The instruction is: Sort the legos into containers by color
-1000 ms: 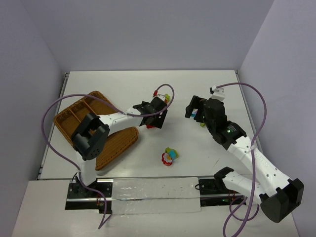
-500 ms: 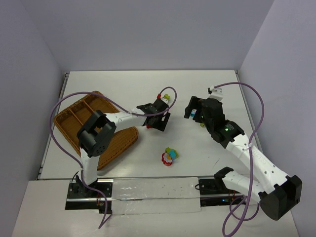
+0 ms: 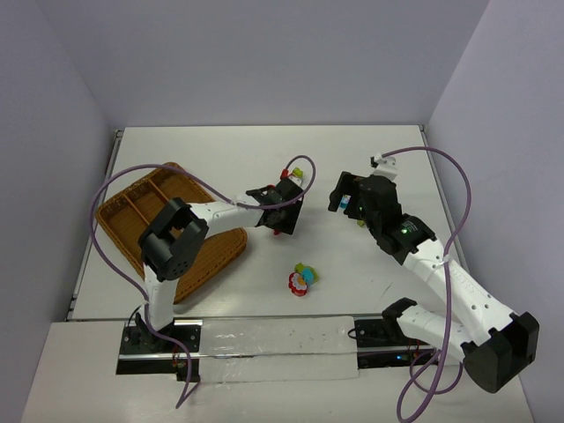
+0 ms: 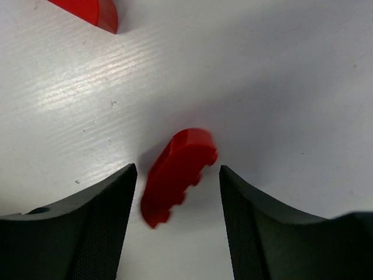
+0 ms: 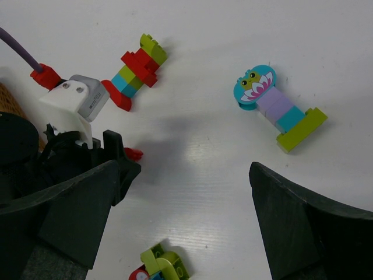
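Since a second ago, the left arm's elbow has been swung slightly toward the middle of the tabletop [image 3: 220, 150] and the left fingers [image 4: 87, 227] have been drawn in from a wide spread to a narrower gap, while the right arm is found almost where it was. A red brick [image 4: 178, 175] is seen lying askew on the tabletop between the left fingers, with each finger just beside one flank. Whether it is yet pressed cannot be told, since a sliver of white is left along one side and the brick is blurred. A second red piece [image 4: 87, 10] is cut off at the upper corner of the left wrist view. The right fingers [image 5: 303, 221] are held wide apart above bare tabletop, with nothing between them. Beyond them a red, green and teal stack [image 5: 137, 70] tipped with lime is laid near the left wrist, and a teal flower-faced stack [image 5: 277, 108] with purple, teal and lime bricks is laid well apart from it. A small mixed cluster [image 3: 302, 279] is set nearer the bases. The wicker tray [image 3: 110, 207] is placed at the left, well apart from the red brick.
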Robot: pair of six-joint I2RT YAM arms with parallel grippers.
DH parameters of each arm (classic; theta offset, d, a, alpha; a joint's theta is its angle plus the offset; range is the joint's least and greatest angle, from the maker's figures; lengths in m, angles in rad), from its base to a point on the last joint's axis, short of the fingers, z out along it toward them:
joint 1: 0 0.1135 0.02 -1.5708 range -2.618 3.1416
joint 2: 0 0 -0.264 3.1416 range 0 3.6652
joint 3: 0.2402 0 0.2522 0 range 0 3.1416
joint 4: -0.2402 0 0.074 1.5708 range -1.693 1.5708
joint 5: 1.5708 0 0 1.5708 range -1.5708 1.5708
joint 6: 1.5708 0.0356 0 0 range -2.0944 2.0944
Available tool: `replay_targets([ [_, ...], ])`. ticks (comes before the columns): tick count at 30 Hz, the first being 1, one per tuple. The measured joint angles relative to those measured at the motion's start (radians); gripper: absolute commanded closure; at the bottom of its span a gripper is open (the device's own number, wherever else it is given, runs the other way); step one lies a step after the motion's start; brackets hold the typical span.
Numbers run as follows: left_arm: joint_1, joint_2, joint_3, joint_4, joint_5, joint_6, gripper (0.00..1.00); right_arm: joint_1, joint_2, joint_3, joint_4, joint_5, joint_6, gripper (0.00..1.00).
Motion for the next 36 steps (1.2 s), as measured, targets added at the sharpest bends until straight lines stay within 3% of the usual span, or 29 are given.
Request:
replay_targets([
  [4, -0.009, 0.008, 0.004, -0.014, -0.019, 0.000, 0.72, 0.000, 0.009, 0.000, -0.004, -0.003, 0.000, 0.00],
  [6, -0.014, 0.022, 0.021, -0.028, -0.036, -0.002, 0.96, 0.000, 0.015, 0.000, -0.009, -0.004, 0.000, 0.00],
  [7, -0.015, 0.026, 0.031, -0.034, -0.043, -0.001, 0.98, 0.000, 0.018, 0.000, -0.013, -0.004, 0.000, 0.00],
  [14, -0.017, 0.025, 0.079, -0.081, -0.066, -0.020, 1.00, 0.000, 0.025, 0.000, -0.022, -0.007, 0.001, 0.00],
  [19, 0.037, -0.078, 0.091, -0.136, -0.071, -0.064, 1.00, 0.000, 0.025, 0.000, -0.022, -0.007, 0.003, 0.00],
  [22, 0.164, -0.193, 0.094, -0.158, -0.070, -0.113, 1.00, 0.000, 0.022, 0.000, -0.022, -0.005, 0.007, 0.00],
  [29, 0.588, -0.444, 0.001, -0.147, -0.160, -0.305, 1.00, 0.000, -0.010, -0.014, -0.014, -0.005, 0.017, 0.00],
  [36, 0.689, -0.361, -0.037, -0.171, -0.158, -0.356, 1.00, 0.000, -0.010, -0.014, -0.015, 0.000, 0.026, 0.00],
])
